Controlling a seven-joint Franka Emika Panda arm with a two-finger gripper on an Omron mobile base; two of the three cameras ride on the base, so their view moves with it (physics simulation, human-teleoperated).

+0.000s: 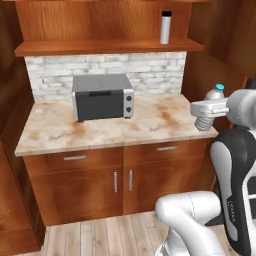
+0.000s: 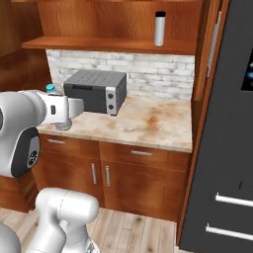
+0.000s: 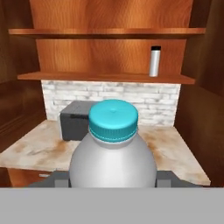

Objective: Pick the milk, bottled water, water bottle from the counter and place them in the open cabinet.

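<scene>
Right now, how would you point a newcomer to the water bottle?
Find the reddish-brown open cabinet above the white brick wall. On its lower shelf, toward the right end, stands the water bottle: a tall, slim silver cylinder with a black cap, alone there, unlike the blue-capped bottled water in the gripper.

Base views flank arm, sharing toaster oven point(image 1: 102, 96), hand view nearer, facing shelves.

A grey toaster oven point(image 1: 102, 96) is sitting on the narrow stone surface point(image 1: 150, 125) backed by white brick point(image 1: 150, 72), above low wooden cupboards point(image 1: 115, 180).
</scene>
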